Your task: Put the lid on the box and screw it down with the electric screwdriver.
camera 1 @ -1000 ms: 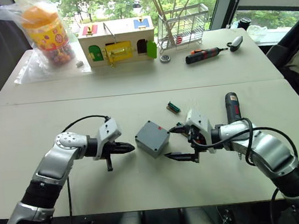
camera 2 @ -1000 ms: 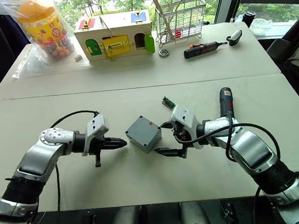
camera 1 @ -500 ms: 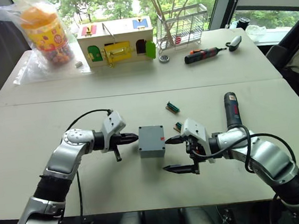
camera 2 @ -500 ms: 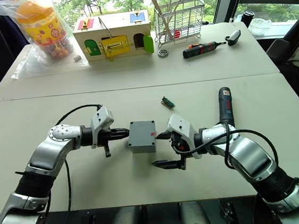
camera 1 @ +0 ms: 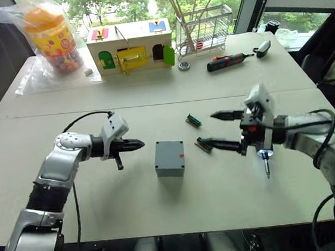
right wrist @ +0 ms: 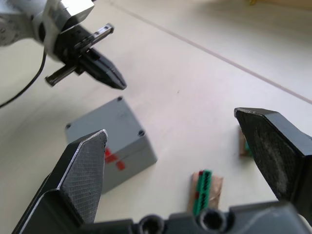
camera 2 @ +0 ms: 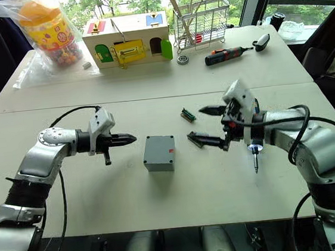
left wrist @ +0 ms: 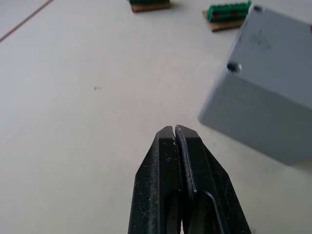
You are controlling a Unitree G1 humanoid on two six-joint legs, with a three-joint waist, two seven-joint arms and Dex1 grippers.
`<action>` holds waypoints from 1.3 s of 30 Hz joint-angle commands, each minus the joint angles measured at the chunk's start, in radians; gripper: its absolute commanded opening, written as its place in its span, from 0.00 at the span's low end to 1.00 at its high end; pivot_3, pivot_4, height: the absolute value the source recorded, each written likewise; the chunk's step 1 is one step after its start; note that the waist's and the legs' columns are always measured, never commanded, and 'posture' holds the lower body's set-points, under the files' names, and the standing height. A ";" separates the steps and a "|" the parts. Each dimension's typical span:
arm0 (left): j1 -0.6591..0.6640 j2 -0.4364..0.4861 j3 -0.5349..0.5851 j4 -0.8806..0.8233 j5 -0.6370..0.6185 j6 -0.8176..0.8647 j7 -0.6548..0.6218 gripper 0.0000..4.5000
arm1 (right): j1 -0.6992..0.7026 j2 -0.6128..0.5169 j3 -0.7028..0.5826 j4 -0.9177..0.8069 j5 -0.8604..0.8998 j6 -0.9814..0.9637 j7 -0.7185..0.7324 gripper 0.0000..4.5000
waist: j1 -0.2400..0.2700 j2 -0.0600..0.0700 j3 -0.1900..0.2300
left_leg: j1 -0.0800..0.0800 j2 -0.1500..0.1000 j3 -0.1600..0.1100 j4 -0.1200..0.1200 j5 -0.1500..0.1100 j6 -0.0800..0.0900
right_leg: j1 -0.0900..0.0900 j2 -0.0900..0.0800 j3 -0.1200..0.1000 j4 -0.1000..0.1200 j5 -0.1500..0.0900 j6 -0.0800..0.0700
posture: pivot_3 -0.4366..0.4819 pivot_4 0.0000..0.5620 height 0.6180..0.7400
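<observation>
Box (camera 1: 170,157) sits lidded mid-surface (camera 1: 102,192), apart from both hands. My left hand (camera 1: 138,144) is clenched, pointing at it. My right hand (camera 1: 219,131) gapes wide, electric screwdriver (camera 1: 265,162) lying on the table beneath the wrist.

The box (camera 1: 170,157) is matt grey plastic, smooth-faced. The bench (camera 1: 151,85) has a smooth, pale matt top. The left claw (left wrist: 175,134) has dull black fingers, faintly scuffed; the right claw (right wrist: 180,161) has finely textured dark pads (right wrist: 85,173). At far left, a glossy clear plastic bag (camera 1: 45,48); beside it a painted wooden house (camera 1: 130,45); further right a shiny metal wire rack (camera 1: 205,28).
</observation>
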 commanded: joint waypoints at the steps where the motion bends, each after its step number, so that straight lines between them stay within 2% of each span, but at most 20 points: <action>1: -0.035 -0.042 0.069 -0.058 -0.084 0.056 0.037 0.00 | -0.064 0.084 0.078 0.176 -0.126 -0.145 -0.071 1.00 | -0.003 0.000 0.000 | 0.000 0.000 0.000 0.000 0.000 0.000 | 0.000 0.000 0.000 0.001 0.000 0.000 | 0.48 0.27 0.97; 6: -0.048 -0.058 0.071 -0.071 -0.078 0.053 0.079 0.00 | -0.186 0.194 0.168 0.467 -0.243 -0.299 -0.079 1.00 | -0.017 0.000 0.000 | 0.000 0.000 0.002 -0.001 0.004 -0.008 | -0.004 0.000 0.001 0.007 0.000 0.000 | 0.48 0.27 0.97; 8: -0.049 -0.059 0.073 -0.082 -0.083 0.057 0.091 0.00 | -0.230 0.226 0.192 0.563 -0.283 -0.353 -0.074 0.90 | -0.026 0.000 0.000 | 0.000 0.000 0.002 -0.001 0.005 -0.009 | -0.005 -0.001 0.001 0.009 0.000 0.000 | 0.48 0.27 0.97; 11: -0.035 -0.052 0.070 -0.113 -0.077 0.060 0.109 0.00 | -0.280 0.268 0.216 0.690 -0.328 -0.417 -0.069 0.67 | -0.030 0.000 0.000 | 0.000 0.000 0.002 -0.001 0.006 -0.010 | -0.005 -0.001 0.001 0.010 0.000 0.000 | 0.48 0.27 0.97; 15: 0.008 -0.016 0.040 -0.139 -0.044 0.046 0.102 0.00 | -0.322 0.310 0.219 0.784 -0.359 -0.451 -0.068 0.67 | -0.035 0.000 0.000 | 0.000 0.000 0.002 -0.001 0.006 -0.010 | -0.005 -0.001 0.001 0.010 0.000 0.000 | 0.48 0.27 0.97; 20: 0.012 -0.017 0.042 -0.133 -0.045 0.046 0.111 0.00 | -0.353 0.328 0.215 0.847 -0.384 -0.458 -0.067 0.67 | -0.034 0.000 0.000 | 0.000 0.000 0.002 -0.001 0.007 -0.012 | -0.006 -0.001 0.001 0.010 0.000 0.000 | 0.48 0.27 0.97; 29: 0.009 -0.027 0.036 -0.093 -0.034 0.020 0.114 0.00 | -0.370 0.352 0.204 0.882 -0.397 -0.465 -0.065 0.67 | -0.037 0.000 0.000 | 0.000 0.000 0.002 -0.001 0.007 -0.012 | -0.006 -0.001 0.001 0.011 0.000 0.000 | 0.48 0.27 0.97; 32: 0.010 -0.028 0.032 -0.084 -0.032 0.014 0.110 0.00 | -0.374 0.358 0.199 0.894 -0.400 -0.472 -0.072 0.46 | -0.039 0.000 0.000 | 0.000 0.000 0.002 -0.002 0.007 -0.012 | -0.006 -0.001 0.001 0.011 0.000 0.000 | 0.48 0.27 0.97; 36: 0.022 -0.024 0.022 -0.081 -0.025 0.005 0.101 0.00 | -0.375 0.367 0.196 0.905 -0.403 -0.481 -0.081 0.01 | -0.045 0.000 0.000 | 0.000 0.000 0.002 -0.002 0.007 -0.012 | -0.006 -0.001 0.001 0.011 0.000 0.000 | 0.48 0.27 0.97; 39: 0.025 -0.024 0.022 -0.082 -0.024 0.006 0.101 0.00 | -0.374 0.371 0.190 0.905 -0.402 -0.484 -0.084 0.00 | -0.053 0.000 0.000 | 0.000 0.000 0.002 -0.002 0.007 -0.012 | -0.006 -0.001 0.001 0.011 0.000 0.000 | 0.48 0.27 0.97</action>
